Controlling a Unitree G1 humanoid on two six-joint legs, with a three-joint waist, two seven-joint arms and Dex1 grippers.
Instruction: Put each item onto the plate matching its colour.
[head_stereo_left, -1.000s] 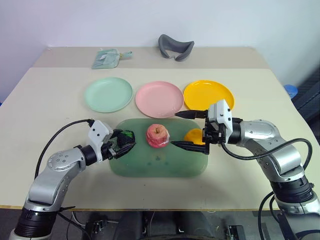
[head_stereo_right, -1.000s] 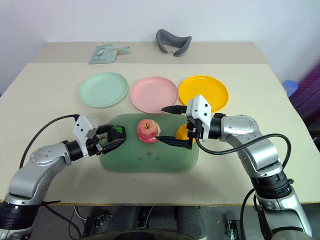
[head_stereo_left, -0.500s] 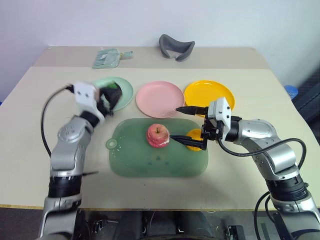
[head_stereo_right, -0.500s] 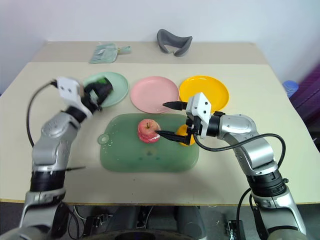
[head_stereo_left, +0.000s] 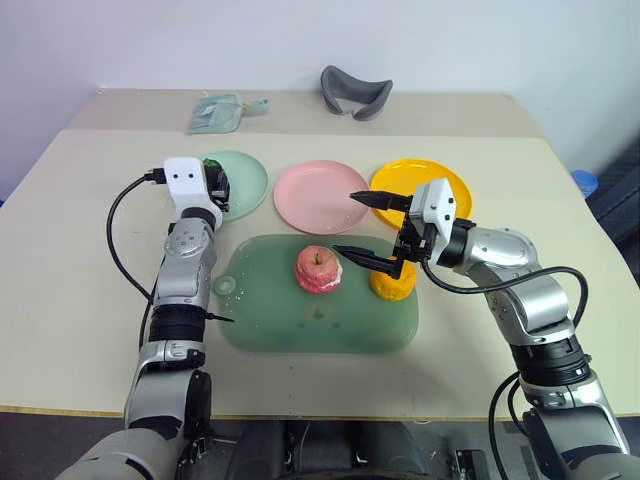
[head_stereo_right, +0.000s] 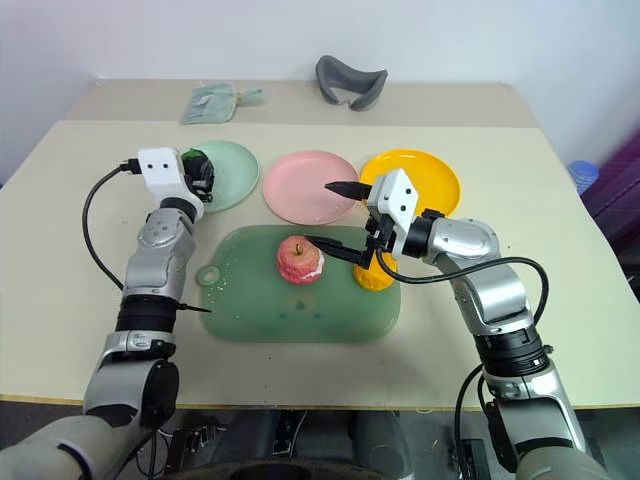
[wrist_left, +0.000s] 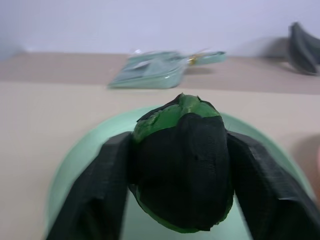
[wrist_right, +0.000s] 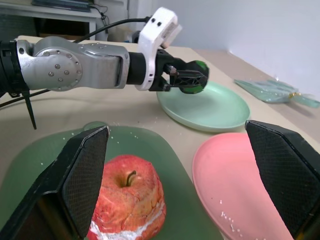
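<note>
The dark green-black lump (wrist_left: 182, 165) hangs just above the near edge of the mint green plate (head_stereo_left: 248, 178), with my left gripper (head_stereo_left: 216, 188) shut on it; both fingers (wrist_left: 92, 192) press its sides. The pink-red apple (head_stereo_left: 318, 269) and the orange fruit (head_stereo_left: 393, 283) rest on the dark green tray (head_stereo_left: 300, 330). My right gripper (head_stereo_left: 358, 226) is open and level, pointing left, its lower finger just right of the apple and its upper finger over the edge of the pink plate (head_stereo_left: 312, 197). The yellow-orange plate (head_stereo_left: 428, 178) lies behind my right wrist.
A grey curved object (head_stereo_left: 354, 92) and a pale green plastic bag lie at the back of the table. A cable loops from my left wrist over the table's left side. Bare tabletop surrounds the tray and plates.
My left arm lifted the lump off the tray and swung it away to the mint green plate. My right gripper, still open, moved slightly left and away toward the pink plate.
</note>
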